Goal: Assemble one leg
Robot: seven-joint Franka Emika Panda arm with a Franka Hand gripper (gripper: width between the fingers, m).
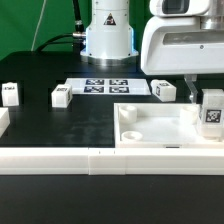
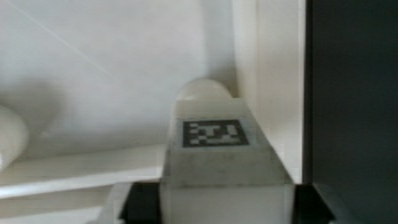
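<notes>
- The end effector [image 1: 205, 97] hangs at the exterior view's right, its two fingers pinching the leg [image 1: 212, 110] from either side.
- The leg is upright in that grip, its black-and-white tag facing the exterior camera. It is over the far right part of the large white panel [image 1: 165, 123].
- I can't tell whether the leg's lower end is touching the panel or is just above it.
- In the wrist view, the leg [image 2: 215, 150] runs away from the end effector [image 2: 214, 196], with the tag on its upper face. The pale panel [image 2: 89, 60] lies beneath it and the black counter [image 2: 356, 80] runs along one side.
- Four loose blocks of the same kind sit on the counter [image 1: 40, 125]. One [image 1: 165, 91] is just behind the panel, one [image 1: 62, 96] is further toward the exterior view's left, and two are near that left edge.
- The marker board [image 1: 105, 86] lies flat between the middle block and the one by the panel, in front of the arm's white base [image 1: 107, 35].
- A long white bar [image 1: 60, 158] runs along the near edge of the counter.
</notes>
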